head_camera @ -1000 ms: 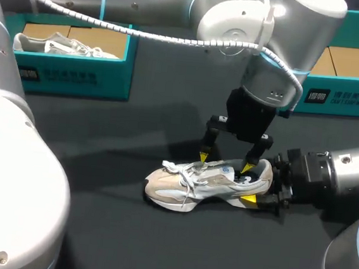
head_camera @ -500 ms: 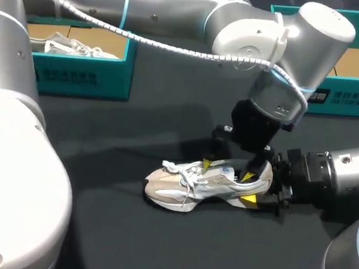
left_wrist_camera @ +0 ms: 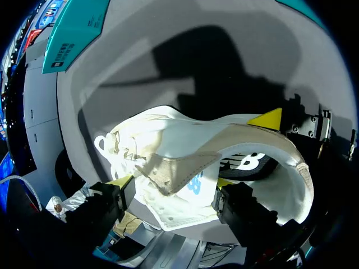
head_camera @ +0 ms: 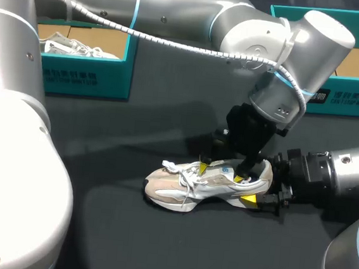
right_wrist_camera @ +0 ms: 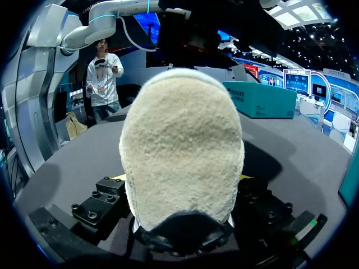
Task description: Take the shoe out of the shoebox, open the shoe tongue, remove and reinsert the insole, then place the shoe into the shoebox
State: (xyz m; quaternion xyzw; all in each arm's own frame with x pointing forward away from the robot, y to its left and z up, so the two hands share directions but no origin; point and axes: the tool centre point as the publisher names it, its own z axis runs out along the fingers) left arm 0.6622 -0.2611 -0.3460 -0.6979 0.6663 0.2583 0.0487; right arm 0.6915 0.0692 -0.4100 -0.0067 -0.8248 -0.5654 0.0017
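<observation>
- Shoe lies on its sole on the dark surface, about mid-way across, toe to my left, heel to my right. It is well apart from both teal boxes at the far edge.
- Shoebox on the far right shows only a bare cardboard floor. The far-left box holds a second shoe.
- Right claw comes in low from the right and grips the heel from both sides. Its wrist view is filled by the heel.
- Left claw comes down from above with its fingers spread wide. One yellow tip sits by the laces, the other at the collar opening, and the tongue lies between them, unclamped.
- Progress, as judged: the shoe is out of the box, and opening the tongue is the step in hand.
- No insole is seen on the surface, so it is likely not yet pulled.
- Left: insole out and back in, then reboxing.
</observation>
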